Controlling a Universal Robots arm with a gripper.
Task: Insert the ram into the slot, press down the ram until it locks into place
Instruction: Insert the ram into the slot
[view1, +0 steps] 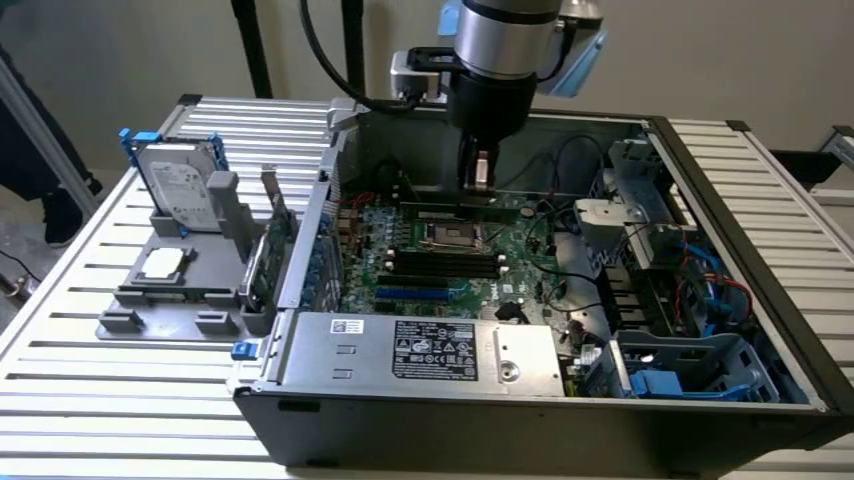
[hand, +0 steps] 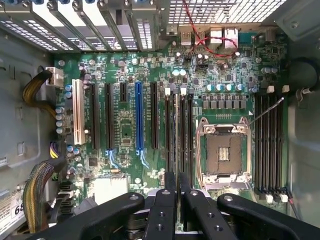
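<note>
The ram (view1: 454, 212) is pinched between the closed fingers of the gripper (view1: 479, 178) and is held level inside the open computer case (view1: 747, 250). In the exterior view it appears to be carried clear of the motherboard (view1: 367, 265), not seated. In the wrist view only its thin upper edge is seen. That edge is laid lengthwise along the bank of black sockets between the blue slot (hand: 139, 117) and the CPU socket (hand: 223, 150), in line with the slot (hand: 170, 130). Which socket of the bank lies exactly beneath cannot be told.

The ram's long edges are kept parallel to the sockets. The CPU socket's metal frame is just beside the bank on one flank, and a further black slot stands near on the other.

Open room is left above the board around the arm. It is bounded by the power supply (view1: 414, 352) at the near edge, the drive cage (view1: 654, 215) on the exterior view's right and the case's rear wall behind.
</note>
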